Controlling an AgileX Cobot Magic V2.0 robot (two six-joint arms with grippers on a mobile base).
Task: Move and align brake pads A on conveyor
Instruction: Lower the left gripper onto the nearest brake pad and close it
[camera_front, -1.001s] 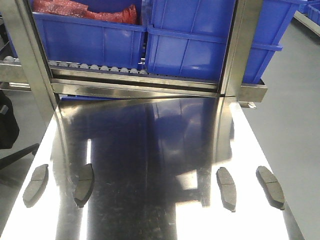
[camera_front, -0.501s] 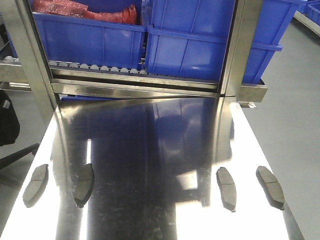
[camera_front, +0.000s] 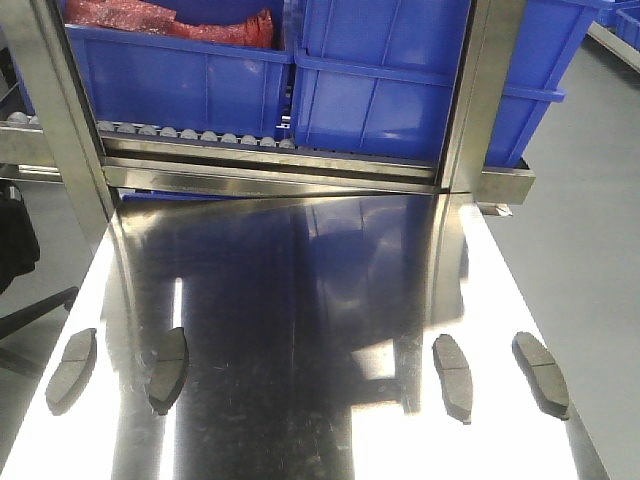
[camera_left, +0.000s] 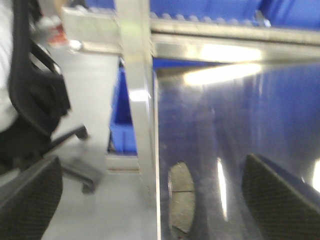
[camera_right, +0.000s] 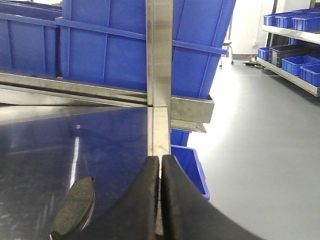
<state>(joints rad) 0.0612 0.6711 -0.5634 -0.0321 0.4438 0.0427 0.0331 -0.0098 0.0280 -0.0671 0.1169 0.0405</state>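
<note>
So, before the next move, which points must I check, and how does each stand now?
1. Four pads seen: ok; far-left pad, inner-left pad, inner-right pad and far-right pad lie on the steel table.
2. Pads apart, none stacked: ok.
3. Left pincer open: ok.
4. Right pincer open: not ok, shut, empty.
5. Conveyor free: cannot tell, in no view.

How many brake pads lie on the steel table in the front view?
4. All lie at the near end of the steel table: the far-left pad and inner-left pad by its left edge, the inner-right pad and far-right pad by its right edge. None seems hidden.
</note>
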